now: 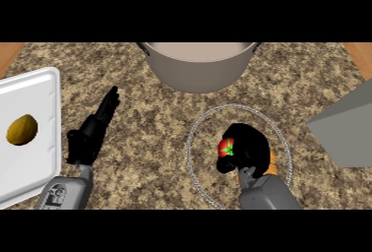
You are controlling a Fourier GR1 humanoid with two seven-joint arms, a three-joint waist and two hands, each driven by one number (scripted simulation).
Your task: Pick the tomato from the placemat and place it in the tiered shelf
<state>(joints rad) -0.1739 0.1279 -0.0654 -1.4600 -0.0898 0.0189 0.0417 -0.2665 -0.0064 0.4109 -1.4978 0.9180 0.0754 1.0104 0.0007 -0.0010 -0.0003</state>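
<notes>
Curled right robot hand (247,147) encloses tomato (227,147) over placemat (207,132); left robot hand (91,133) open

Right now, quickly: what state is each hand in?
Left hand: open, holding nothing.
Right hand: shut on the tomato.

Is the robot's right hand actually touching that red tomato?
Touching. The head view shows the right hand curled round the tomato, hiding most of it.
</notes>
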